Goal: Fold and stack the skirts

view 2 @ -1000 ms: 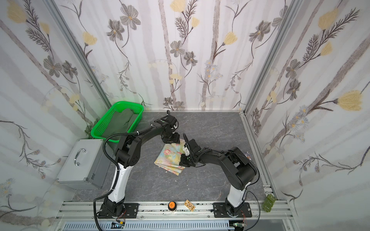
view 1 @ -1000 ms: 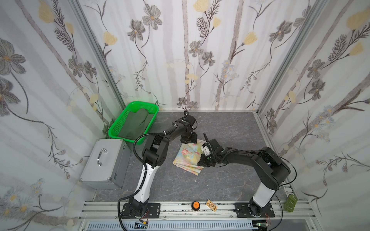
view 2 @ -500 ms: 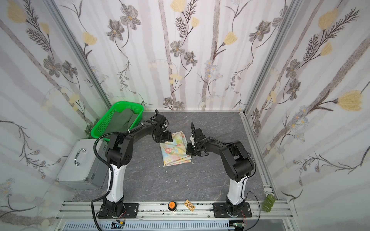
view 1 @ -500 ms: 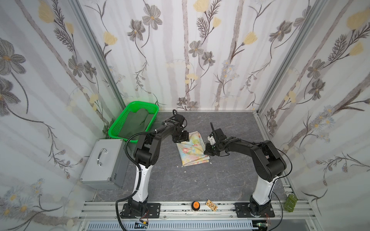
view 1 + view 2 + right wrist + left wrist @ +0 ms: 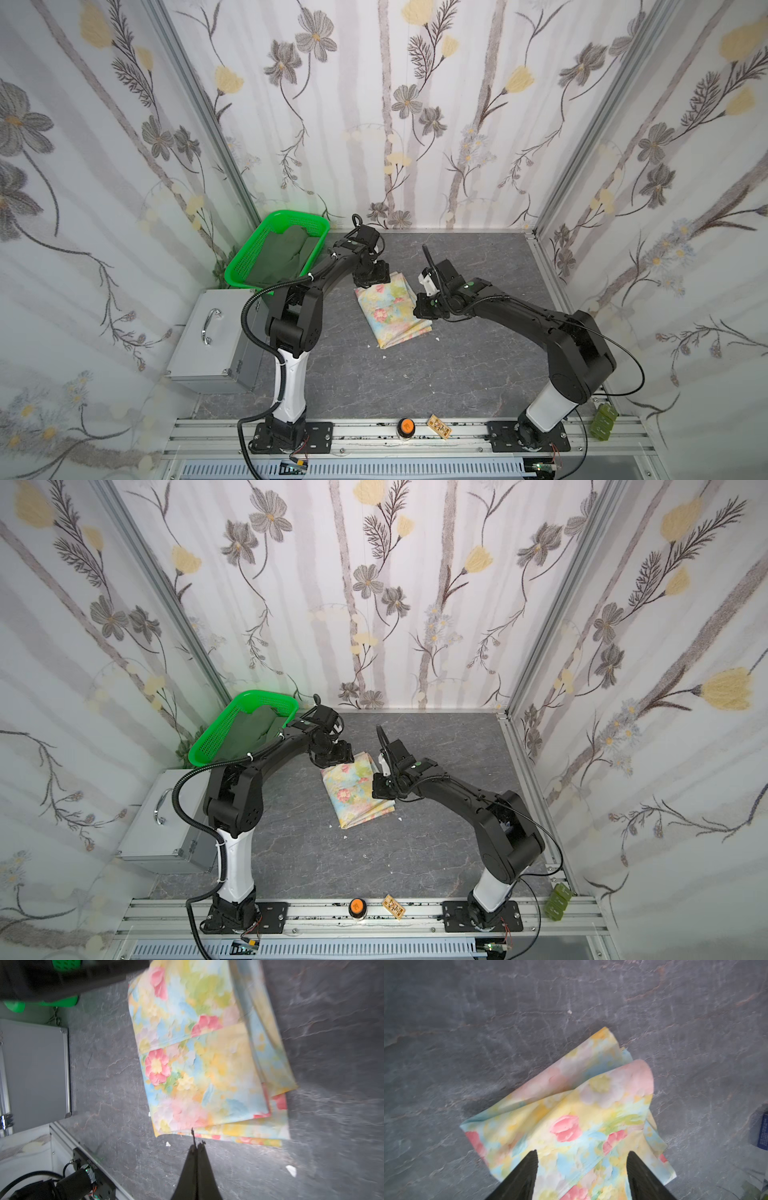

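The floral skirt lies folded into an oblong on the grey table. The dark olive skirt rests inside the green basket. My left gripper hangs open over the floral skirt's far left corner, with cloth showing between its fingers but not pinched. At the skirt's right edge my right gripper is shut on nothing. In the right wrist view its tips sit just off the hem of the floral skirt.
The green mesh basket stands at the back left, with a silver case in front of it. An orange button and a small yellow card sit on the front rail. Small white scraps dot the table.
The floral skirt has gone from a bunched diamond to a flatter oblong, slightly farther back. My left gripper has shifted left toward the basket. The right gripper stayed shut at the skirt's right edge.
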Controlling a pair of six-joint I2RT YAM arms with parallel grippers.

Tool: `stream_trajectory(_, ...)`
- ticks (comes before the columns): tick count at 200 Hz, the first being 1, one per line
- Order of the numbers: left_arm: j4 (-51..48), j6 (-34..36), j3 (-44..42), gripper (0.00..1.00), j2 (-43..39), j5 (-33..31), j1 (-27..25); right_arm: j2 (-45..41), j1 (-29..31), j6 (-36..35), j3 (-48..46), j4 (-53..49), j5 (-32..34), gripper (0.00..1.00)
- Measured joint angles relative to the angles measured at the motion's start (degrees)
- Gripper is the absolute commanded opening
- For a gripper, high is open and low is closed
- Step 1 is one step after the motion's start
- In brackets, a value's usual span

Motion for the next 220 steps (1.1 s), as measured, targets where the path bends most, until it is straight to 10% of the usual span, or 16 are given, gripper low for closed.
stream_trajectory(131,0.0,0.1,13.4,0.61,15.0,10.6,2.8,12.5,3.3,8.9,-0.7,7.9,-3.7,0.00)
stream_trajectory(220,0.0,-1.2,11.5,0.61,15.0,8.9,4.2,8.5,-7.2,8.2,-6.4,8.0,-2.7,0.00)
